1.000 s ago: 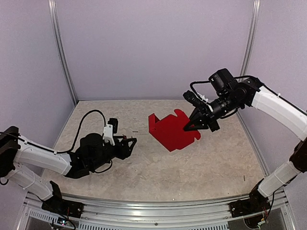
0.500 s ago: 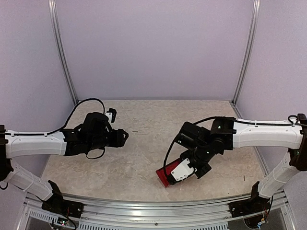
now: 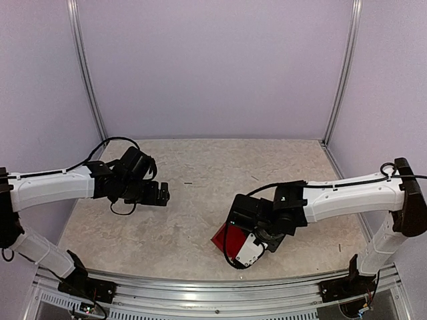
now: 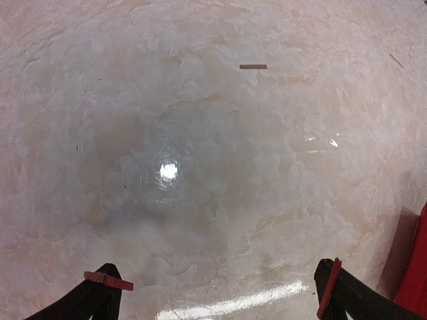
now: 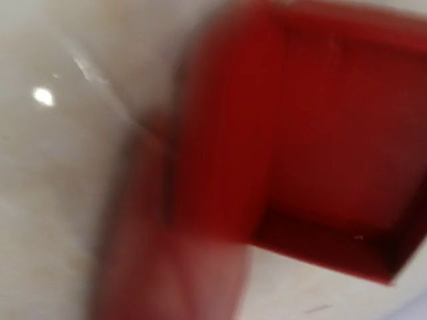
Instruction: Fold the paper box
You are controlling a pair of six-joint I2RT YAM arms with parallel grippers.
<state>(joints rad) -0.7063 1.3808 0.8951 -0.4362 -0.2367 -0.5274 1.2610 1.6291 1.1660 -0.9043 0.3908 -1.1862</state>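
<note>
Pinch the light, bendy box (image 3: 219, 235) by a wall edge; left hand (image 4: 217, 293) gapes empty, can't tell right hand's (image 3: 235, 241) grip.

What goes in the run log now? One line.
left gripper open, empty | right gripper over bright red card paper box, jaws unclear

The paper box (image 3: 220, 237) is of bright red card. It lies on the table (image 3: 200, 200) near the front edge, right of centre, mostly covered. Up close it is blurred, showing raised walls around an open hollow.
</note>
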